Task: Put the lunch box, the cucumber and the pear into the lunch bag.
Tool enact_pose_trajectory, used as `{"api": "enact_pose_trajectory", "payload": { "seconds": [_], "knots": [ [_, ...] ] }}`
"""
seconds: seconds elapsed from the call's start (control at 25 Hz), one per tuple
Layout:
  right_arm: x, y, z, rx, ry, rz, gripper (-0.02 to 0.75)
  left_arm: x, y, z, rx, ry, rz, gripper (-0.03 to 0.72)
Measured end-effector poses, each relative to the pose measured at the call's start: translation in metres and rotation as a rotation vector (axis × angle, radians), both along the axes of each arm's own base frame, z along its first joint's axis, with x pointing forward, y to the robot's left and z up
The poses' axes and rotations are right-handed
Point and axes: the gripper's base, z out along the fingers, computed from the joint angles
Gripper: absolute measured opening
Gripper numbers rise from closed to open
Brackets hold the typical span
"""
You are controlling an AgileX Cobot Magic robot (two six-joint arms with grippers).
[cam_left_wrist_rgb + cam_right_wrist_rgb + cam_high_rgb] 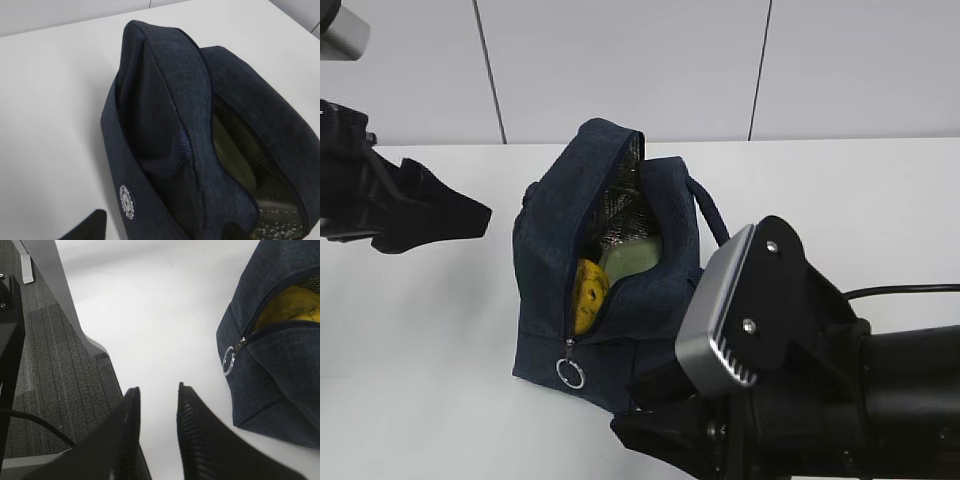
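The navy lunch bag (605,270) stands on the white table with its zipper open. Its silver ring pull (570,373) hangs low at the front. Inside show the yellow pear (588,295) and the pale green lid of the lunch box (635,255). The cucumber is out of view. My left gripper (470,215) hovers left of the bag, open and empty. One of its fingertips (92,226) shows in the left wrist view, beside the bag (165,125). My right gripper (157,390) is open and empty, low in front of the bag (280,365), right of the ring pull (229,360). The pear (292,305) shows through the opening.
The table's front edge (87,337) runs just left of my right gripper, with grey carpet (55,380) below it. My right arm (800,360) fills the lower right of the exterior view. The bag's strap handle (712,215) sticks out to the right.
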Motion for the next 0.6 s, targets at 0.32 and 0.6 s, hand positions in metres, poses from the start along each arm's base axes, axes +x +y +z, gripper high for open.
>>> {"api": "enact_pose_trajectory", "payload": {
  "seconds": [0.32, 0.6],
  "knots": [
    [0.0000, 0.0000, 0.0000, 0.001, 0.003, -0.002, 0.210, -0.0003, -0.0008, 0.0004, -0.015, 0.008, 0.003, 0.414],
    [0.0000, 0.0000, 0.0000, 0.001, 0.003, -0.002, 0.209, -0.0003, -0.0009, 0.0005, -0.017, 0.009, 0.003, 0.414]
  ]
}}
